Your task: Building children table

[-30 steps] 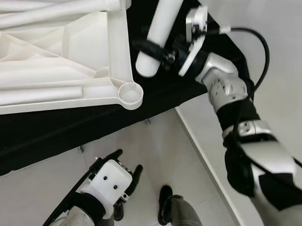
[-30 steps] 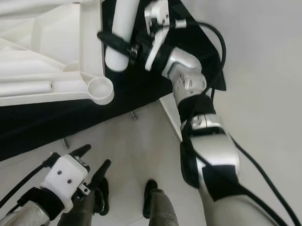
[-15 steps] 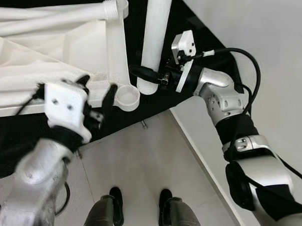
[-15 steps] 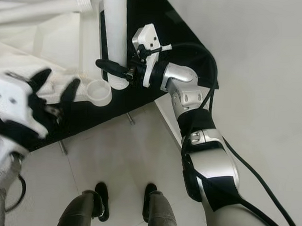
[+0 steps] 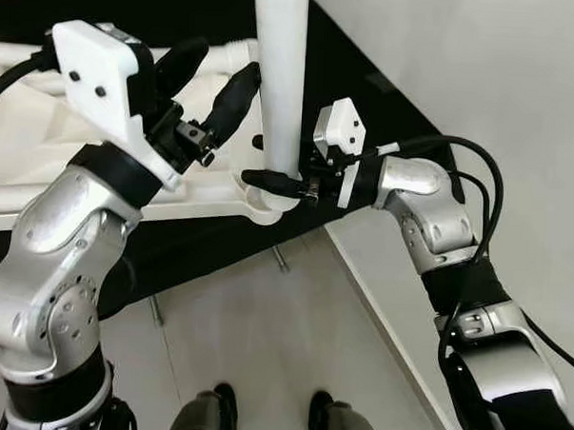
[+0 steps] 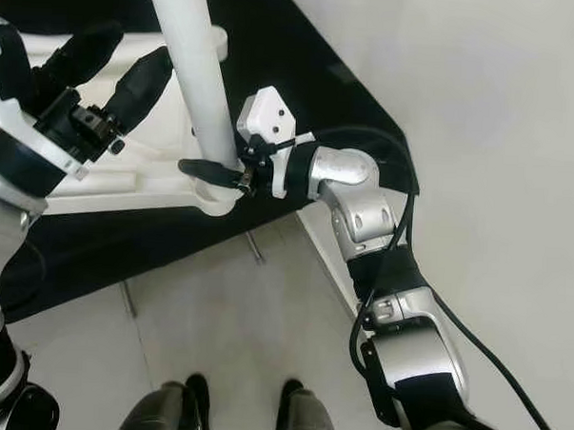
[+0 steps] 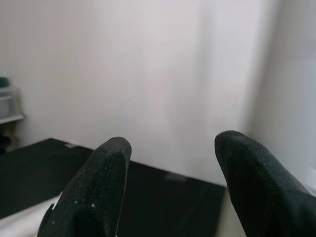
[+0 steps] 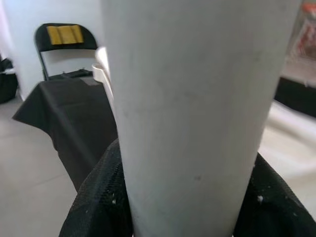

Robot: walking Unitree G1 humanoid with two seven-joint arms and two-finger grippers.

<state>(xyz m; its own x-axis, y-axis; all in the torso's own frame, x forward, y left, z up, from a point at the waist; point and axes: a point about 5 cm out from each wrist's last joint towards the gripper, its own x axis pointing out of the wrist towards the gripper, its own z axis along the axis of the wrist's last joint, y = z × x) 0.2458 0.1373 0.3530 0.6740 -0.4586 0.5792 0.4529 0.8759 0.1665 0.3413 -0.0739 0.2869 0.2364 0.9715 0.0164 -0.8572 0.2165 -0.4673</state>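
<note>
Black cloth (image 5: 219, 241) drapes the work surface, pale tiled floor (image 5: 263, 338) below, and on it lies the white plastic tabletop (image 5: 42, 157), underside up with moulded ribs. On the left, the left arm is raised and bent, the left gripper (image 5: 209, 83) hovering over the tabletop, fingers spread wide, holding nothing. Moving right, the smooth white leg tube (image 5: 279, 81) stands upright, its foot at the tabletop's round corner socket (image 5: 266, 203). The right arm reaches in, elbow bent, right gripper (image 5: 284, 182) clamped around the tube's lower end.
</note>
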